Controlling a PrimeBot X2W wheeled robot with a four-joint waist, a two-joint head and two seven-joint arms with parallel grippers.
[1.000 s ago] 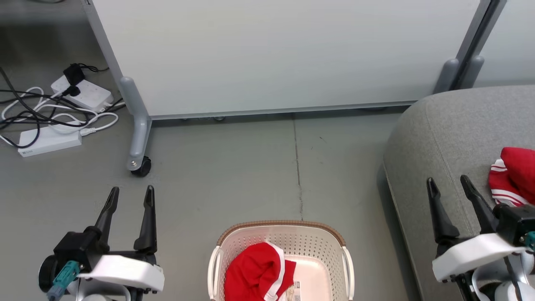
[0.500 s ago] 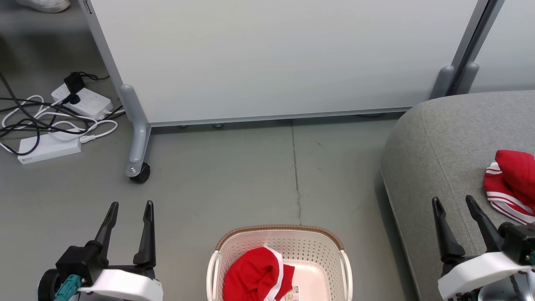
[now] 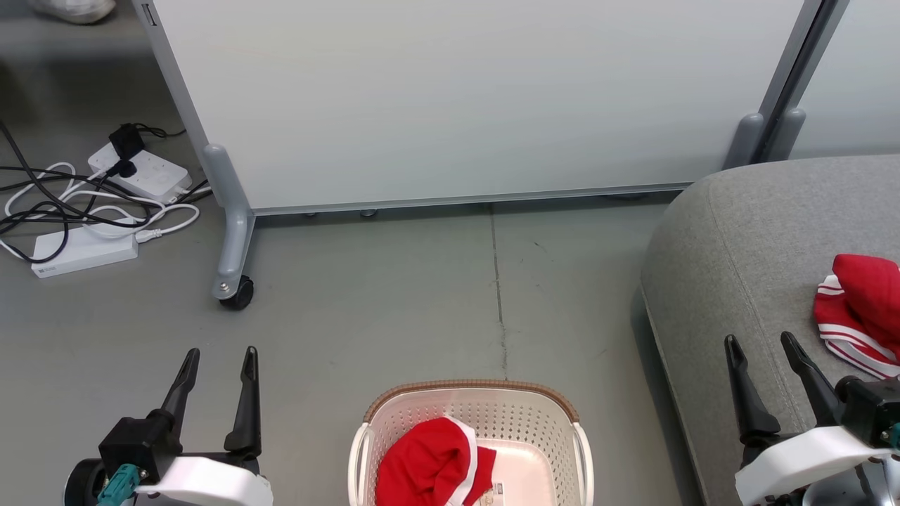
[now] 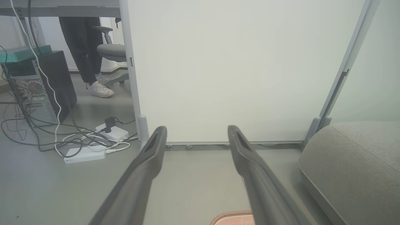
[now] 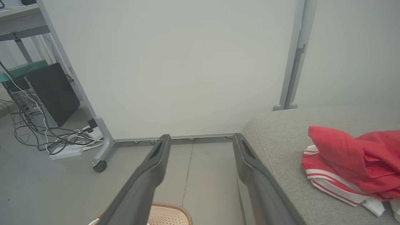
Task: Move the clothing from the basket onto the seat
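Observation:
A white perforated basket [image 3: 534,422] with a brown rim stands on the floor at the bottom centre, and a red garment [image 3: 425,464] with white trim lies in its left half. Another red, white-striped garment [image 3: 858,309] lies on the grey seat [image 3: 745,239] at the right; it is also on the seat [image 5: 281,137] as a crumpled red garment [image 5: 353,159] in the right wrist view. My left gripper [image 3: 219,353] hangs open over bare floor left of the basket. My right gripper [image 3: 761,343] is open at the seat's front edge, left of the striped garment, holding nothing.
A white partition panel [image 3: 464,91] on a wheeled grey leg [image 3: 232,239] stands behind the basket. Power strips and tangled cables [image 3: 84,204] lie on the floor at the far left. A person's legs and a white shoe [image 4: 100,89], an office chair and a computer tower [image 4: 40,84] are beyond the panel.
The head camera has tilted, so the whole picture slid down a little. Both grippers sit slightly lower in view and stay open. The garments have not moved.

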